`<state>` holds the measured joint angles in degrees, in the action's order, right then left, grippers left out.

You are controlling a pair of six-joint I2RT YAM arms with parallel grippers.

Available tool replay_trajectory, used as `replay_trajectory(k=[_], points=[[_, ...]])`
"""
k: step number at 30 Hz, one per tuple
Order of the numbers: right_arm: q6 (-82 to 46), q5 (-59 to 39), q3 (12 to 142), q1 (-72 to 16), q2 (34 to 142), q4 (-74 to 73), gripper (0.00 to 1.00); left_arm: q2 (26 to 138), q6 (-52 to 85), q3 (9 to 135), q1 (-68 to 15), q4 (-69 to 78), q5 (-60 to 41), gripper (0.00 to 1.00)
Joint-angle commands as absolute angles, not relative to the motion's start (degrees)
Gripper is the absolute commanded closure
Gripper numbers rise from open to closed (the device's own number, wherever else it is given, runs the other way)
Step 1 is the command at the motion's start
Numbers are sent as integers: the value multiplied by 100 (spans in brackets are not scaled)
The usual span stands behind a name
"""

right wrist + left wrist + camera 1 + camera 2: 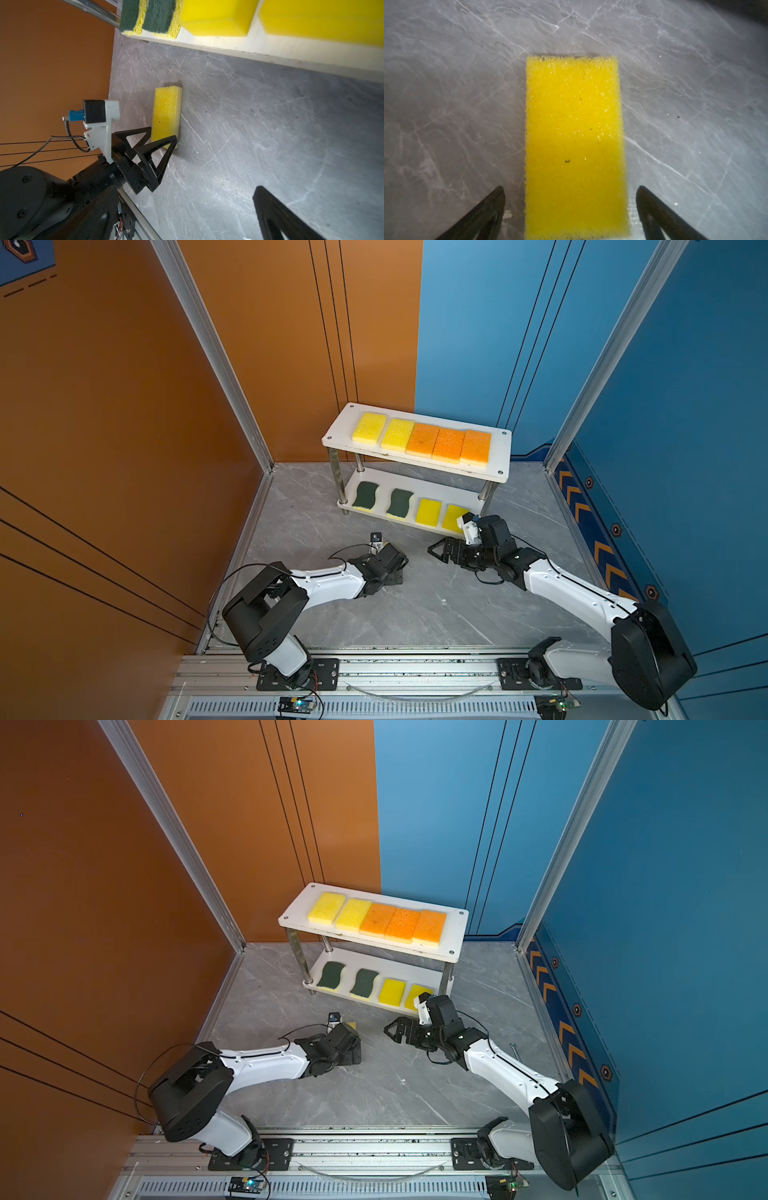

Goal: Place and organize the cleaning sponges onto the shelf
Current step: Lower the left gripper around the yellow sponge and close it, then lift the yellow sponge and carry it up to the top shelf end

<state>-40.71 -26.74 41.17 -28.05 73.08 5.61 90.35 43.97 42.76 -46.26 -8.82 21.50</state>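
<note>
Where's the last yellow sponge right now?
The yellow sponge lies flat on the grey floor before the shelf, between the open left gripper fingers, mostly hidden in both top views.

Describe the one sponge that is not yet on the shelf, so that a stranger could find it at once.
Start at the white two-tier shelf against the back wall, then come forward onto the grey marbled floor. There a plain yellow sponge lies flat between the open fingers of the left gripper. It alone lies off the shelf; every other sponge sits on a board.

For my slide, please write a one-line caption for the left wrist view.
Open left gripper straddling the last yellow sponge lying flat on the grey marble-patterned tabletop.
</note>
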Motion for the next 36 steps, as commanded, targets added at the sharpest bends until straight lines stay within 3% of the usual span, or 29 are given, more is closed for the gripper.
replay_trajectory(k=[1, 9, 16, 22, 26, 36], points=[[-3995, -2645, 4020, -2776, 7182, 626, 0, 9114, 4397, 4371, -4728, -888, 2225, 6], [-3999, -2654, 3999, -2777, 7233, 598, 0, 9209, 4420, 4355, -4814, -948, 2393, 12], [-4007, -2663, 3989, -2775, 7282, 551, 0, 9325, 4455, 4389, -4834, -1003, 2415, 33], [-4013, -2689, 3990, -2765, 7321, 527, 0, 9335, 4452, 4421, -4834, -1028, 2465, 36], [-4011, -2689, 3978, -2768, 7338, 505, 0, 9276, 4296, 4450, -4834, -1028, 2434, 43], [-4017, -2740, 3964, -2755, 7433, 448, 0, 8851, 3951, 4744, -4826, -1775, 2632, 44]])
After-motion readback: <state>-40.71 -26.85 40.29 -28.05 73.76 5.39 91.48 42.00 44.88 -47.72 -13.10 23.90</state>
